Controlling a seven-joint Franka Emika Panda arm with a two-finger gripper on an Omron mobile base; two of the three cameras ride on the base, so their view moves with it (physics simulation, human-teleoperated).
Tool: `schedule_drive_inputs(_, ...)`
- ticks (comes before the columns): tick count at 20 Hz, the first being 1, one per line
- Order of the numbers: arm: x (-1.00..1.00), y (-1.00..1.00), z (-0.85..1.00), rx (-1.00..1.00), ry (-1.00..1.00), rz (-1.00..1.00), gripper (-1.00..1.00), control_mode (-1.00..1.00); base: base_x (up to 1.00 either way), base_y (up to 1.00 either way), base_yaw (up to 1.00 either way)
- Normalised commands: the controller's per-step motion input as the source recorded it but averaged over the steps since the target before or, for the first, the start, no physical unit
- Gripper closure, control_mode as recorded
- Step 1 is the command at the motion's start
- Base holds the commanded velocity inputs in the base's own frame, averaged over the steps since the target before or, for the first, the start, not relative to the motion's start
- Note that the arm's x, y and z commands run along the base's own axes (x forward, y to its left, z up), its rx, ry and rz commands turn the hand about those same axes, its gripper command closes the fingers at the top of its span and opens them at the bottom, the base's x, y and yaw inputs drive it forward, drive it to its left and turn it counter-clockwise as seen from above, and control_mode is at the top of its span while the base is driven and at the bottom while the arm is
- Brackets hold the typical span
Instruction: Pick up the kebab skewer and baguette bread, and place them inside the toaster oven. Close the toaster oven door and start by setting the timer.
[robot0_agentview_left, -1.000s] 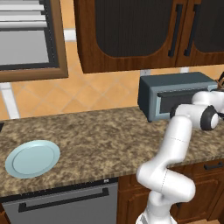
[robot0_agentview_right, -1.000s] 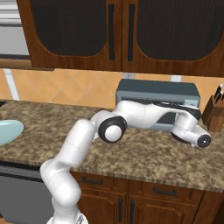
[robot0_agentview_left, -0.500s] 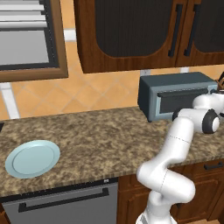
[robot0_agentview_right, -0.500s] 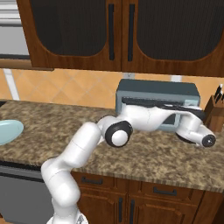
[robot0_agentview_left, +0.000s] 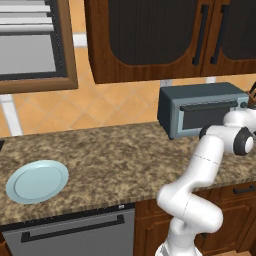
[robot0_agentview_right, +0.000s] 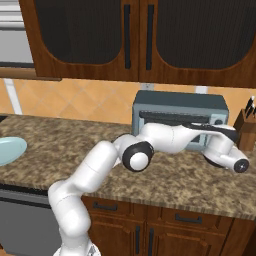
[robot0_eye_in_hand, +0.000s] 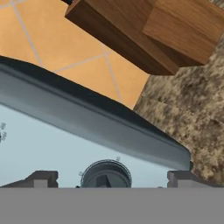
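At the toaster oven (robot0_agentview_right: 180, 119)'s right end, the arm reaches level, jaws wide apart flanking a dial (robot0_eye_in_hand: 106, 174).

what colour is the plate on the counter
Pale blue plate, seen best in the left base view.

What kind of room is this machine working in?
A home kitchen, by the look of it: a speckled stone counter carrying a toaster oven, dark wood cabinets overhead, and a pale blue plate set out.
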Motion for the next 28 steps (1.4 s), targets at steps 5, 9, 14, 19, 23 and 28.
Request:
schedule_drive_inputs(5,0.00,0.08,0.00,0.00,-0.02,-0.02,-1.00,-1.00,0.00,0.00,0.00)
schedule_drive_inputs(9,0.00,0.12,0.00,0.00,0.00,-0.02,-1.00,-1.00,0.00,0.00,0.00)
schedule_drive_inputs(14,0.03,0.02,0.00,0.00,0.00,-0.03,-1.00,-1.00,0.00,0.00,0.00)
schedule_drive_inputs(19,0.00,0.00,0.00,0.00,0.00,-0.02,-1.00,-1.00,0.00,0.00,0.00)
schedule_drive_inputs(23,0.04,0.03,-0.03,0.00,0.00,-0.02,-1.00,-1.00,0.00,0.00,0.00)
schedule_drive_inputs(28,0.09,0.02,-0.02,-0.01,0.00,-0.01,-1.00,-1.00,0.00,0.00,0.00)
